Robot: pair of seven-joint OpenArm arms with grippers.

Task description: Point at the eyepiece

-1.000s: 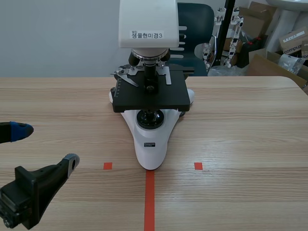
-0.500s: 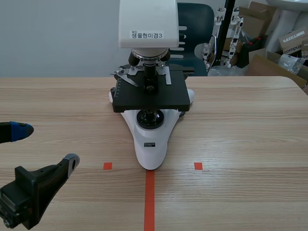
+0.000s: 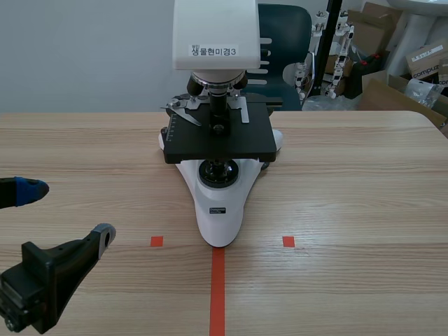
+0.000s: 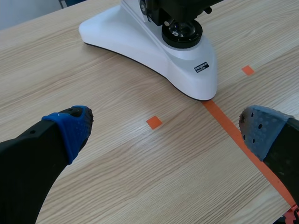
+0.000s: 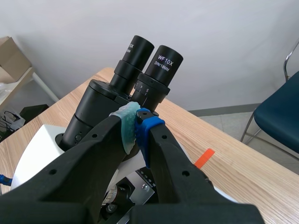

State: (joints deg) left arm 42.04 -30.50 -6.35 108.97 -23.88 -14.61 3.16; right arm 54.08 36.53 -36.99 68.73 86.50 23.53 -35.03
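1. Your right gripper (image 5: 136,122) has its jaws shut tight, green pad against blue pad. Nothing is between them.
2. Its tip sits right at the bottom of the eyepiece (image 5: 161,70) marked WF 10X. That eyepiece is at 12 o'clock from the tip. You cannot tell if they touch.
3. A second eyepiece (image 5: 136,52) stands just beside the first, at about 11 o'clock from the tip. Both are black and lean upward.
4. Your left gripper (image 4: 163,135) hangs low over the wooden table (image 4: 117,186). Its jaws are wide and hold nothing.
5. The microscope (image 4: 140,46) has a white foot at 12 o'clock from the left gripper, well apart from it.
6. In the scene view, the microscope stands at the 12 o'clock end of the red tape line (image 3: 218,290). Your left gripper is at 8 o'clock from the microscope.
7. A dark blue chair (image 3: 283,28) and cardboard boxes (image 3: 381,21) are behind the table, at 1 to 2 o'clock.
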